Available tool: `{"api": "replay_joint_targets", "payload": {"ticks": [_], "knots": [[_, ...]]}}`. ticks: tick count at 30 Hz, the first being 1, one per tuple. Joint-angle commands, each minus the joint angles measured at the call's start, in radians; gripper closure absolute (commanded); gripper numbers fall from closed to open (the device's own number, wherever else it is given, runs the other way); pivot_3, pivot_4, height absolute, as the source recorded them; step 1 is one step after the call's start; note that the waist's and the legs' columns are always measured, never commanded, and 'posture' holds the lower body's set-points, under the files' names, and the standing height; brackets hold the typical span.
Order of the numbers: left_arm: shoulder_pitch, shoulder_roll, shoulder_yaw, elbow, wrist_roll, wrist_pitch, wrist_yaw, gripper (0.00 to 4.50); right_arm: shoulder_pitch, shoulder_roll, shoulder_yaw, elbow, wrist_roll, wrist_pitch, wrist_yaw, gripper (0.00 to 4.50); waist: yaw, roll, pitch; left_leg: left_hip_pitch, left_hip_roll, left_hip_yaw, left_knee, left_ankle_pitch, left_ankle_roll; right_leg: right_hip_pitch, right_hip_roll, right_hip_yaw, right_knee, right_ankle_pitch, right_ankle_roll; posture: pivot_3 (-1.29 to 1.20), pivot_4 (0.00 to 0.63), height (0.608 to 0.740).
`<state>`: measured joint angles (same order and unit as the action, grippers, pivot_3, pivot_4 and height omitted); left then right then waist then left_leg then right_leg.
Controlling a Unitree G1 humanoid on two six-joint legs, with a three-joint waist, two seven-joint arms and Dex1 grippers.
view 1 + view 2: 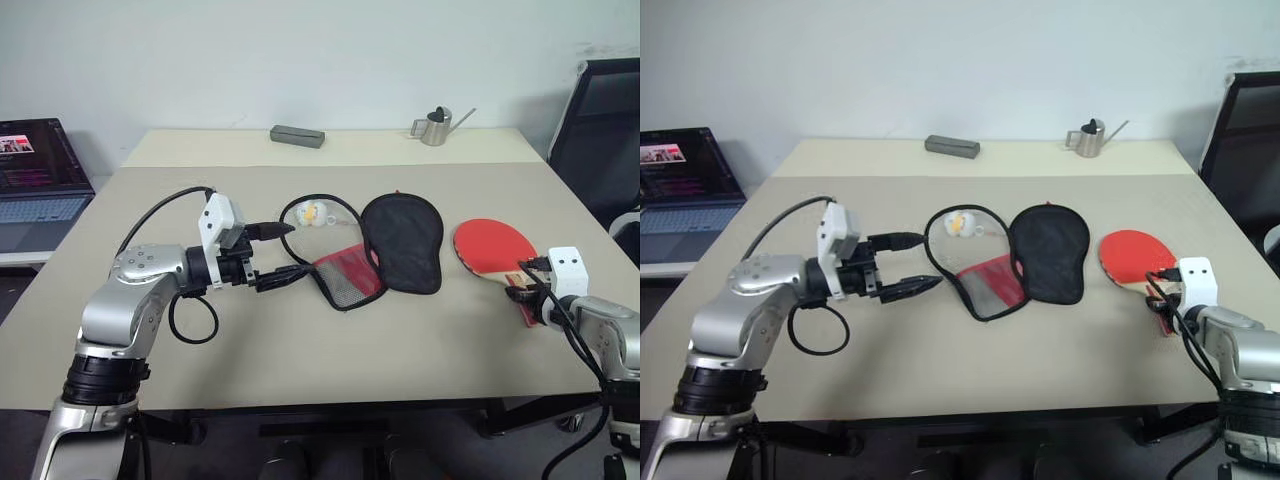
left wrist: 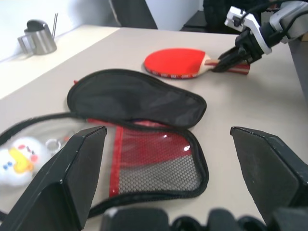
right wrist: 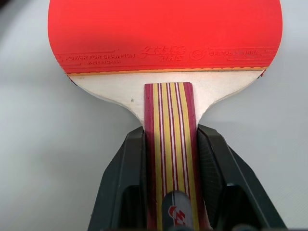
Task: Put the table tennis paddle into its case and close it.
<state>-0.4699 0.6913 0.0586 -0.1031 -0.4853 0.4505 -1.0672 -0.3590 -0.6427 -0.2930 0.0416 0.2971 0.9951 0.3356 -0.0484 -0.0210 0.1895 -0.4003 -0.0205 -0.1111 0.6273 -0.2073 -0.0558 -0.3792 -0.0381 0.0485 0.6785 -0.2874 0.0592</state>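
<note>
The table tennis paddle (image 1: 487, 246) lies flat on the table at the right, red face up. My right gripper (image 3: 171, 159) is shut on its striped wooden handle (image 3: 171, 125), one finger on each side. The case (image 1: 402, 240) lies unzipped in the middle of the table. Its black lining faces up, and the red and grey mesh half (image 1: 345, 278) is folded out to the left. A small white-yellow charm (image 1: 312, 212) lies inside the loop of the zip edge. My left gripper (image 1: 276, 256) hovers just left of the case, open and empty, pointing at it.
A metal watering can (image 1: 435, 125) and a grey box (image 1: 297, 136) stand on the far table. A laptop (image 1: 35, 175) sits on a stand to the left, and a black chair (image 1: 600, 130) is at the right edge. Bare table (image 1: 300, 370) stretches in front of the case.
</note>
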Motion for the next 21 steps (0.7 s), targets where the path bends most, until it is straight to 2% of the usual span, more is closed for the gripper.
{"api": "replay_joint_targets", "payload": {"ticks": [1,8,12,16,21], "knots": [[-0.004,0.014,0.035,-0.031,-0.012,-0.009,0.013,0.0,-0.062,-0.005,-0.047,-0.084,0.019,0.026,-0.028,3.43,0.0,0.001,0.0,-0.001,0.0,0.0,-0.001,0.0,0.0,-0.001,0.0,0.0,0.0,0.0,0.0,0.0,0.15,0.74],[-0.011,0.011,0.033,-0.013,-0.007,-0.016,0.021,0.0,-0.153,0.099,-0.031,-0.235,0.058,0.143,-0.098,3.43,-0.004,0.001,0.0,-0.002,0.0,0.0,-0.011,0.0,0.0,-0.007,0.0,0.0,0.001,0.001,-0.008,0.0,0.15,0.74],[-0.01,0.012,0.046,-0.011,-0.016,-0.017,0.024,0.0,-0.192,0.221,0.001,-0.306,0.069,0.214,-0.16,3.43,-0.004,0.001,0.0,-0.002,0.0,0.0,-0.014,0.0,0.0,-0.008,0.0,-0.001,0.0,0.001,-0.009,0.0,0.15,0.74],[0.021,0.032,0.054,-0.029,-0.027,-0.016,-0.008,0.0,-0.228,0.337,0.061,-0.301,0.044,0.214,-0.215,3.43,-0.007,0.001,0.001,-0.002,0.001,0.0,-0.016,0.0,0.0,-0.009,0.0,-0.001,0.0,0.0,-0.01,0.0,0.15,0.74],[0.024,0.043,0.068,-0.032,-0.032,-0.016,-0.007,0.0,-0.248,0.425,0.108,-0.259,0.017,0.176,-0.258,3.43,-0.006,0.001,0.001,-0.002,0.0,0.0,-0.016,0.0,0.0,-0.01,0.0,-0.001,0.0,0.0,-0.01,0.0,0.15,0.74]]}}
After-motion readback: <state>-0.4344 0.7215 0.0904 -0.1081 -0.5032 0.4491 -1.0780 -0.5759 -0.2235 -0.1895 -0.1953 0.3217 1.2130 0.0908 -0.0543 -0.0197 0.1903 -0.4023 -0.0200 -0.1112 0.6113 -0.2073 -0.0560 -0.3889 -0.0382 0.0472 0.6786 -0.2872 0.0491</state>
